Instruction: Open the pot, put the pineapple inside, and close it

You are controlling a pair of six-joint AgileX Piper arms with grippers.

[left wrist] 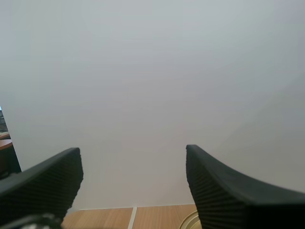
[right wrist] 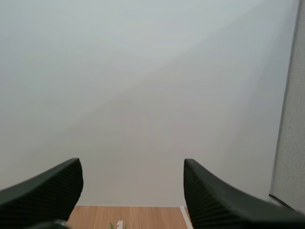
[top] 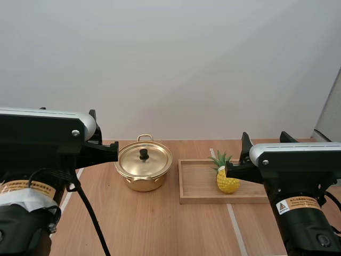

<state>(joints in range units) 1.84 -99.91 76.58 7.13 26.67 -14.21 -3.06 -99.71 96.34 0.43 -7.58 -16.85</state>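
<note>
My left claw (left wrist: 132,160): I had it spread wide, the two black ribbed fingers well apart with nothing between them. It hung above the light brown wooden table (top: 160,224), on the near left of the round gold metal pot (top: 141,184), and a sliver of the pot's rim showed beside one finger.
My right claw (right wrist: 131,167): I had it spread just as wide, holding nothing. It hung at the near side of the shallow rectangular wooden tray (top: 197,184), and from the high view its tips crossed in front of the small yellow pineapple with a green leafy crown (top: 228,184).
Table markings: two white tape strips (top: 234,224) ran front to back on the table, one left of the pot and the other passing under the tray.
Pot: it stood upright on the table between the strips, with a small loop handle on its far side.
Lid: the gold lid with a black knob (top: 133,161) sat shut on the pot.
Tray: it lay flat just right of the pot, with a narrow gap between them.
Pineapple: it rested in the tray, crown toward the far side. I could not tell whether it stood or lay there. It was not yet in the pot.
</note>
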